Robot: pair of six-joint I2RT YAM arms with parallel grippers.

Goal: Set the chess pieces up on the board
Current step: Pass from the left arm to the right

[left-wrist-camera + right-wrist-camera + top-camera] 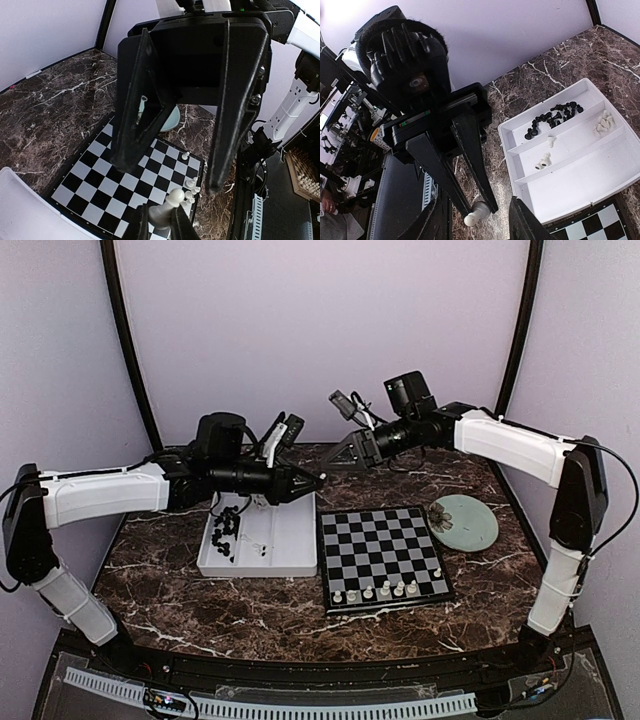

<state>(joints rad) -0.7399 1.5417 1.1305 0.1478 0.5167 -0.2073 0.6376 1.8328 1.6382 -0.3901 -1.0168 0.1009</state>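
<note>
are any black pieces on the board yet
No, only white pieces stand on the board; the black ones lie in the white tray.

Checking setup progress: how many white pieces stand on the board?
7 white pieces, as far as the top view resolves: six along the near row of the board, one by the right edge in the next row. Close-set ones may hide another.

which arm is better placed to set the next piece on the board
Right, probably, as it is on the board's side and can take the piece over: the left gripper is shut on a small white chess piece near the black-and-silver checkered board's far edge. The right gripper is open, holding nothing.
</note>
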